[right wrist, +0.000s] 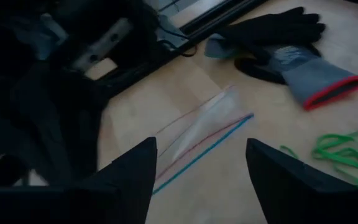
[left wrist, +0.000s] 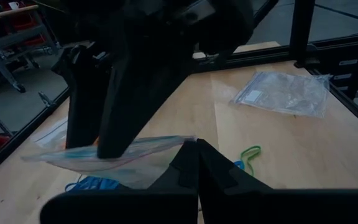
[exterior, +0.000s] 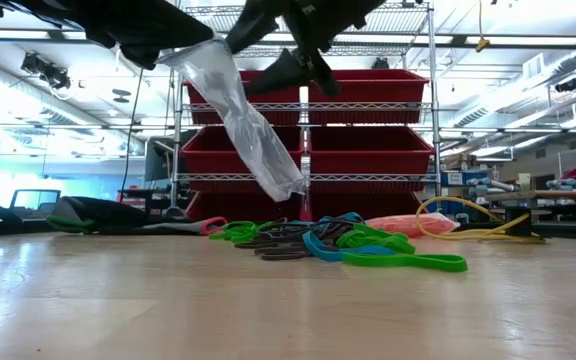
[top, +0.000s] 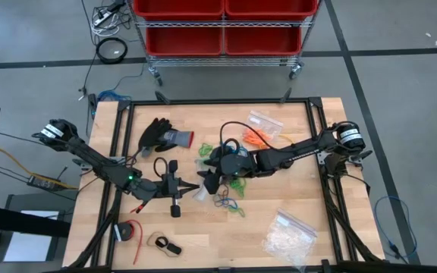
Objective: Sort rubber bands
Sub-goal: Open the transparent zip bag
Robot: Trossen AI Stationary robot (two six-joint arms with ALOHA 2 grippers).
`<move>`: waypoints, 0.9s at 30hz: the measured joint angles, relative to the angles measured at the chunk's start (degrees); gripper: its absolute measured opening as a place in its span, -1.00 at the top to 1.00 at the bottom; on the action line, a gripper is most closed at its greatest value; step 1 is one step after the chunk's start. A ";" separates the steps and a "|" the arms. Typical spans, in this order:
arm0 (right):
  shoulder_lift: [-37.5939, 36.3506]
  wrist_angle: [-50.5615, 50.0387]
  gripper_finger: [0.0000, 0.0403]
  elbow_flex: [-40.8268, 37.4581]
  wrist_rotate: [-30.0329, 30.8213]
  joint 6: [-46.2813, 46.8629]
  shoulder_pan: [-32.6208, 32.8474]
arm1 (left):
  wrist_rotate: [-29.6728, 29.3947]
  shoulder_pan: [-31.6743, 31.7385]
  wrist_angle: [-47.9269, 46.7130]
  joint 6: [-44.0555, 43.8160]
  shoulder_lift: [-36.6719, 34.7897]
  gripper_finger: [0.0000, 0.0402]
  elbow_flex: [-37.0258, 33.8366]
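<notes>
Low view: our left gripper (top: pixel 192 187) pinches clear bag (exterior: pixel 243 120) aloft; right gripper (right wrist: pixel 201 162) spread wide at mouth. Rubber bands (exterior: pixel 348 245) piled below on table (exterior: pixel 168 300). Risk: bag slips, mouth collapses.

matt wooden table (top: pixel 294 189); glossy clear plastic bag (exterior: pixel 243 120); smooth rubber bands (exterior: pixel 368 250); cloth glove (right wrist: pixel 291 50).

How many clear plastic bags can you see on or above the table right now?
3. One empty bag hangs mid-table from the left gripper; one with orange bands lies at the far edge; one with whitish pieces near the right front corner. None seem hidden.
</notes>
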 joint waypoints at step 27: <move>0.00 0.36 0.99 0.00 -1.55 -0.67 0.02 | 0.01 -0.01 0.18 0.63 0.00 1.00 0.02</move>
